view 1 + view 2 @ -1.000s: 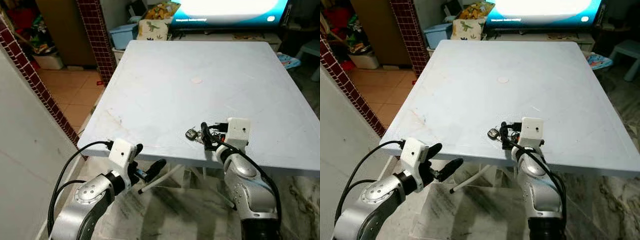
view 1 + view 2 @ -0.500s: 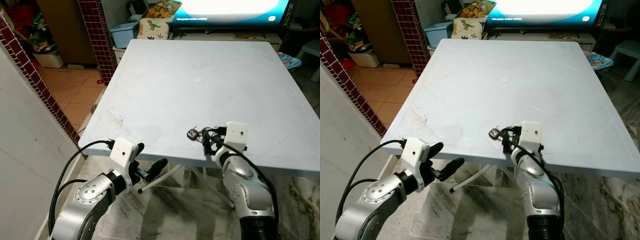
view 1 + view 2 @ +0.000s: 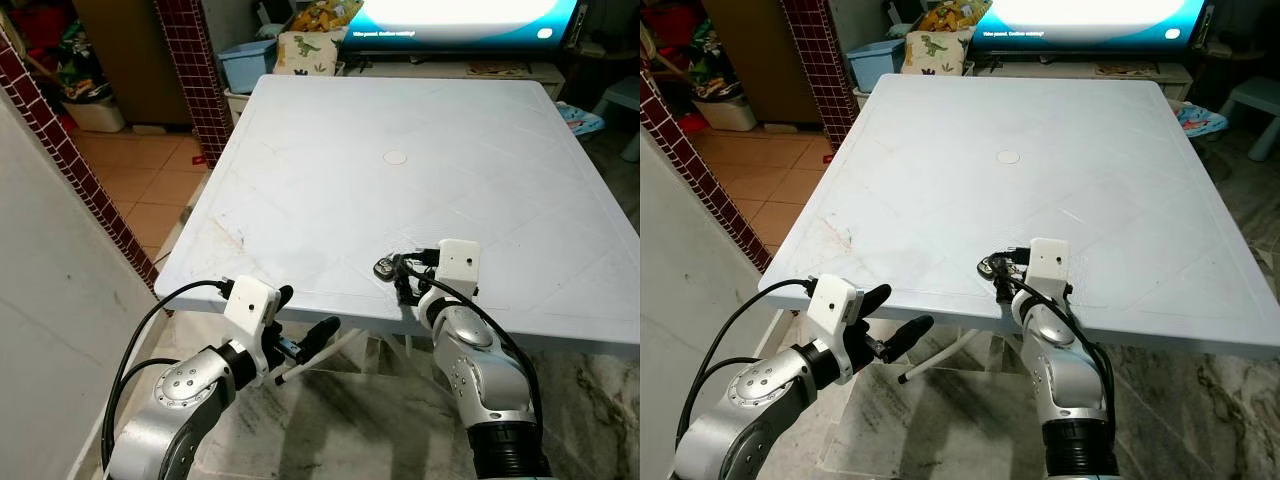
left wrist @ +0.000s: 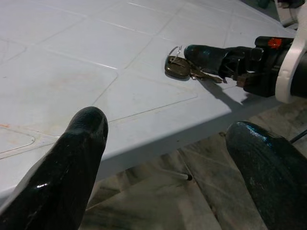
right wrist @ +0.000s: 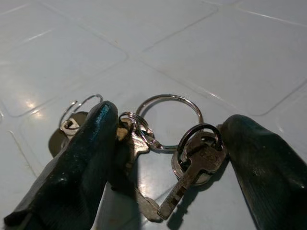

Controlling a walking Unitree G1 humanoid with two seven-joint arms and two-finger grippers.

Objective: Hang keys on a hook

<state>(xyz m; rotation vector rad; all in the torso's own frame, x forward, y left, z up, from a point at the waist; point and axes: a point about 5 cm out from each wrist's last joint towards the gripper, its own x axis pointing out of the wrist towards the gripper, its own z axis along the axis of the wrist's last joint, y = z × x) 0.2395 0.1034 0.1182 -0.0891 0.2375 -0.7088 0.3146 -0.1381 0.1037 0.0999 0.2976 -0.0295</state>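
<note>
Right hand (image 5: 165,143) advanced | open, straddling one bunch of keys (image 5: 163,158) | left hand (image 3: 300,325) open

You see a pale blue square plastic table (image 3: 330,170); a metal key bunch on rings (image 5: 163,158) lies near its front edge.

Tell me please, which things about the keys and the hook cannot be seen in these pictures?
- Hook: none is visible; head views stop at the table and the room behind it.
- Keys: right wrist view, one key partly hidden behind a finger of the right end effector.
- Keys, head views: too small to count.
- Left end effector: just off the front table edge, idle.
</note>
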